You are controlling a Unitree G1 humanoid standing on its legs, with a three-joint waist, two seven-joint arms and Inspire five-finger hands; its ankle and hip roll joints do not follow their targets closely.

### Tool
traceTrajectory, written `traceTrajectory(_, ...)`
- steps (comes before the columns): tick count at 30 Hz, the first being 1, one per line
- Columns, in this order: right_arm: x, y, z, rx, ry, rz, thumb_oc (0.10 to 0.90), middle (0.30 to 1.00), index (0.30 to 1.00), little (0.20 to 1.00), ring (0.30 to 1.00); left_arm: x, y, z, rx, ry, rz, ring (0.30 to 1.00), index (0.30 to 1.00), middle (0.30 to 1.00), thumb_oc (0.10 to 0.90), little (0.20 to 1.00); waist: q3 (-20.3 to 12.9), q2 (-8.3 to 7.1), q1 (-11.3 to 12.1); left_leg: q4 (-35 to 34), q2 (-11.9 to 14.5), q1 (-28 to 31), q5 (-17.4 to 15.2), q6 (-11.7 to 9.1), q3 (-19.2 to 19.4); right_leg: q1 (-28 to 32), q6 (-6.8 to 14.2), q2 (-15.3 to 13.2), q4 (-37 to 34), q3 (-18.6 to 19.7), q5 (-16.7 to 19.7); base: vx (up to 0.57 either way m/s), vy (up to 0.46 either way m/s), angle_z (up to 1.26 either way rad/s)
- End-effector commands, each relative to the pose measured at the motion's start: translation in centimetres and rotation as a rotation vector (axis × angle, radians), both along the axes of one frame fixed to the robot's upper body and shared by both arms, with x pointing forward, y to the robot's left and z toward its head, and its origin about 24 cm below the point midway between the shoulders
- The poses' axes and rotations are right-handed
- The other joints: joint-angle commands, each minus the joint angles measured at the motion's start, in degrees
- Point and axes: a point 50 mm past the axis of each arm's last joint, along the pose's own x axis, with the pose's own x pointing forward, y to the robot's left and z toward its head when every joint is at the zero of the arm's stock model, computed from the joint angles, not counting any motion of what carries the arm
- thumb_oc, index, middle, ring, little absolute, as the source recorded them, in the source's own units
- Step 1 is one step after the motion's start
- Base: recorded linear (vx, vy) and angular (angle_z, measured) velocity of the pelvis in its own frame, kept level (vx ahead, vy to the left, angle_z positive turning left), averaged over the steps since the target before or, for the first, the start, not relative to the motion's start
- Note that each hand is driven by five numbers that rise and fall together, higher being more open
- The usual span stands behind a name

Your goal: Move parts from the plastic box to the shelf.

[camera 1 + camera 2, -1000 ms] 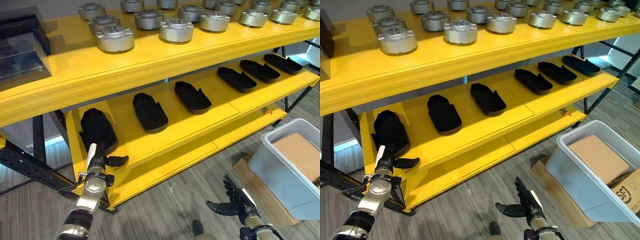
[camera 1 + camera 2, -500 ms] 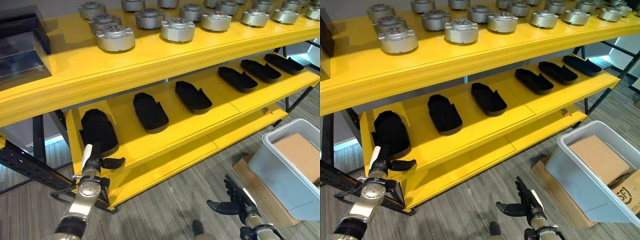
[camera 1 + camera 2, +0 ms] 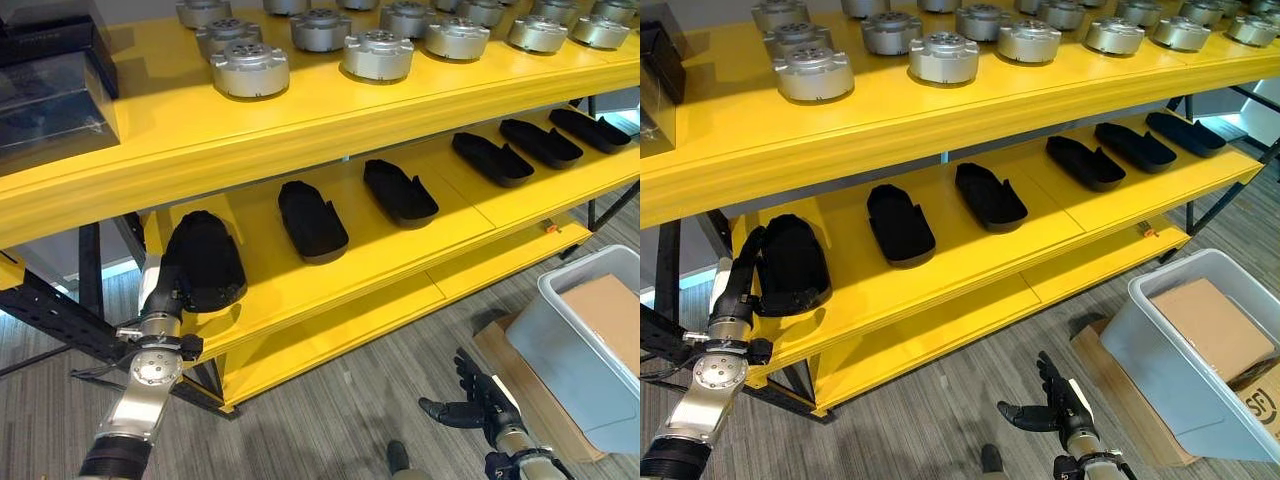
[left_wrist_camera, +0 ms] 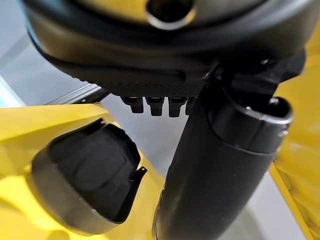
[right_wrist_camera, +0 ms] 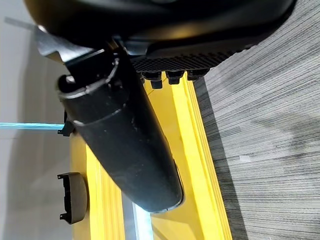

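A black molded part point(image 3: 203, 262) lies at the left end of the yellow shelf's point(image 3: 330, 290) middle level. The left hand point(image 3: 735, 292) reaches up from the 7 o'clock corner, its fingers resting along the part's left edge; they do not clasp it. In the left wrist view the part point(image 4: 87, 182) sits just past the thumb, apart from it, with the fingers straight. More black parts point(image 3: 312, 219) lie in a row toward 2 o'clock on the same level. Silver round parts point(image 3: 249, 70) stand on the top level. The right hand point(image 3: 470, 402) hangs low near 5 o'clock above the floor, fingers spread and empty. A grey plastic box point(image 3: 1200, 352) holding cardboard sits at 4 o'clock.
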Motion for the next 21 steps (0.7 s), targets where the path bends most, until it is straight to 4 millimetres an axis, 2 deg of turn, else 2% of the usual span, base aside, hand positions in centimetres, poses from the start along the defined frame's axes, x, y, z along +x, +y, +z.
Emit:
traceTrajectory(1, 3.3, -1.4, 4.8, -0.028, -0.285, -0.012, 0.9, 1.0, 1.0, 1.0, 1.0, 1.1, 0.7, 7.8, 0.06, -0.351, -0.043, 1.0, 1.0, 1.0, 0.9, 1.0, 0.1, 1.05, -0.6, 0.5, 2.4, 2.8, -3.2, 0.6, 1.2, 4.4, 1.2, -2.2, 2.3, -1.2, -5.7, 0.0, 0.0, 0.0)
traceTrajectory(5, 3.4, -1.4, 4.9, -0.032, -0.293, -0.012, 0.9, 1.0, 1.0, 1.0, 1.0, 0.5, 0.2, 7.8, -0.005, -0.373, -0.086, 1.0, 1.0, 1.0, 0.9, 1.0, 0.0, 1.12, -0.4, 0.5, 2.5, 2.9, -3.1, 0.6, 1.1, 4.4, 1.2, -2.1, 2.4, -1.2, -5.7, 0.0, 0.0, 0.0)
traceTrajectory(8, 3.6, -1.3, 5.1, -0.031, -0.3, -0.008, 0.9, 1.0, 1.0, 1.0, 1.0, -0.8, -0.6, 6.6, -0.149, -0.359, -0.154, 1.0, 1.0, 1.0, 0.9, 1.0, -0.2, 1.18, 0.0, 0.5, 2.7, 3.0, -3.0, 0.6, 0.8, 4.7, 1.0, -2.0, 2.5, -1.3, -5.9, 0.0, 0.0, 0.0)
traceTrajectory(10, 3.6, -1.3, 5.2, -0.032, -0.303, -0.007, 0.9, 1.0, 1.0, 1.0, 1.0, -1.0, -0.8, 6.1, -0.18, -0.347, -0.165, 1.0, 1.0, 1.0, 0.9, 1.0, -0.3, 1.19, 0.0, 0.4, 2.7, 3.0, -2.9, 0.5, 0.8, 4.8, 0.9, -1.9, 2.5, -1.4, -5.9, 0.0, 0.0, 0.0)
traceTrajectory(11, 3.7, -1.3, 5.3, -0.033, -0.308, -0.005, 0.9, 1.0, 1.0, 1.0, 1.0, -1.9, -1.2, 4.8, -0.273, -0.312, -0.192, 1.0, 1.0, 1.0, 0.9, 1.0, -0.5, 1.39, 0.3, 0.2, 2.8, 3.1, -2.8, 0.5, 0.5, 5.3, 0.8, -1.8, 2.4, -1.6, -6.0, 0.0, 0.0, 0.0)
traceTrajectory(16, 3.7, -1.3, 5.3, -0.034, -0.309, -0.004, 0.9, 1.0, 1.0, 1.0, 1.0, -2.7, -1.5, 3.7, -0.305, -0.271, -0.211, 1.0, 1.0, 1.0, 0.9, 1.0, -0.8, 1.57, 0.4, -0.1, 3.0, 3.2, -2.5, 0.4, 0.4, 5.5, 0.7, -1.6, 1.9, -1.9, -5.8, -0.01, 0.001, 0.07)
traceTrajectory(21, 3.6, -1.3, 5.2, -0.031, -0.307, 0.001, 0.9, 1.0, 1.0, 1.0, 1.0, -2.8, -2.0, 2.5, -0.244, -0.208, -0.21, 1.0, 1.0, 1.0, 0.9, 1.0, -0.8, 1.46, 0.5, 0.0, 3.0, 3.1, -2.6, 0.4, 0.4, 5.3, 0.7, -1.4, 1.9, -1.9, -5.7, -0.01, 0.0, 0.03)
